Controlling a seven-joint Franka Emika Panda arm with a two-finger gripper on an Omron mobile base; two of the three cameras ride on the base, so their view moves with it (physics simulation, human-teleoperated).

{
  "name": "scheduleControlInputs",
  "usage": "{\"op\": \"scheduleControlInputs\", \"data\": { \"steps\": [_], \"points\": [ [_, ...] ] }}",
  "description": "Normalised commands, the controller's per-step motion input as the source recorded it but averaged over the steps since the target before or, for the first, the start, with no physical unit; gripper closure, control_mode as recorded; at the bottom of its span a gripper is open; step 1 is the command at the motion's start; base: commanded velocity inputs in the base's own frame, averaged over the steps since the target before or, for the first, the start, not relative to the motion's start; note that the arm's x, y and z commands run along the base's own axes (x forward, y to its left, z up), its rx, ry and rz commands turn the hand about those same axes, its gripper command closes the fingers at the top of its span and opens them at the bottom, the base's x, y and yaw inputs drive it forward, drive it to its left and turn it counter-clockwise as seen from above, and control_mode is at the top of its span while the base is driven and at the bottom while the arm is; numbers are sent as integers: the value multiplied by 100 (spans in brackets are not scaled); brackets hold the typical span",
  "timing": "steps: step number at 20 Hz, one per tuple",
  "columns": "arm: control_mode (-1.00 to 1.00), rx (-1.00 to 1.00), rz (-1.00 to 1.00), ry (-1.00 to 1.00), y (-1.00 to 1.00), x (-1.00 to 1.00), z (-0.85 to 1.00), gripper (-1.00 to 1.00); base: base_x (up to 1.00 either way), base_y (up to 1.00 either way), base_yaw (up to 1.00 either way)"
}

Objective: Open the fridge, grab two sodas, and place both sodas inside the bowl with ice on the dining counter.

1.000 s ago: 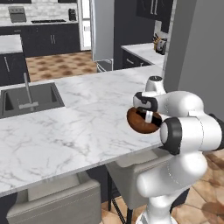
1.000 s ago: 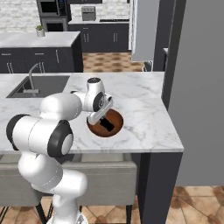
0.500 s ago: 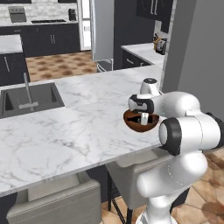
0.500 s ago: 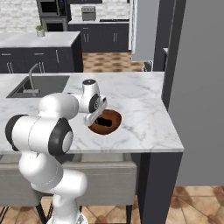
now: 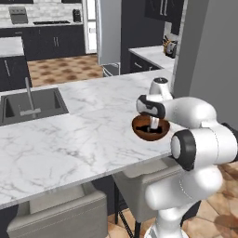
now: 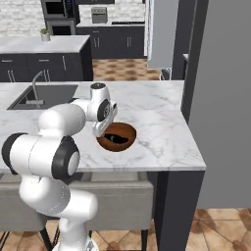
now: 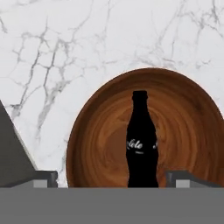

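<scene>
Gripper: in the hand view we see the gripper (image 7: 111, 178) with its two fingertips (image 7: 43, 178) standing wide apart at the bottom edge, one at lower left and one at lower right; they grip nothing and touch nothing we can make out.
Soda: a near-black soda bottle (image 7: 141, 142) lies in the middle of the hand view between the spread fingertips and clear of both, neck pointing to the top of the frame, white lettering on its body.
Bowl: the reddish-brown bowl (image 7: 94, 140) holds that bottle; in the left base view we find the bowl (image 5: 142, 133) right of centre, just under the arm's hand, and in the right base view the bowl (image 6: 128, 142) sits at centre with the dark bottle (image 6: 116, 139) lying inside.
Desk: the bowl rests on the white marble desk (image 6: 162, 122), near its front edge in the right base view.
Sink: farther back we see a sunken sink (image 5: 32, 104) at the left of the left base view, well apart from the bowl.
Far background: dark cabinets (image 6: 117, 44) line the top of the frame.
</scene>
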Motion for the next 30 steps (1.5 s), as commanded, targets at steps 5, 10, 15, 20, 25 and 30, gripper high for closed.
{"op": "scheduleControlInputs", "data": {
  "steps": [5, 10, 15, 20, 25, 30],
  "points": [
    [-100, 1, 2, -1, -2, -41, 70, -100, 0, 0, 0],
    [-100, 5, 0, 0, 0, -74, 70, -100, 0, 0, 0],
    [-100, 6, -1, 0, 0, -95, 47, -100, 0, 0, 0],
    [-100, 12, -12, -1, 0, -100, 11, -100, 0, 0, 0],
    [-100, 13, -23, -1, 0, -100, 13, -100, 0, 0, 0],
    [-100, 6, -35, -1, 0, -93, 3, -100, 0, 0, 0]
  ]
}}
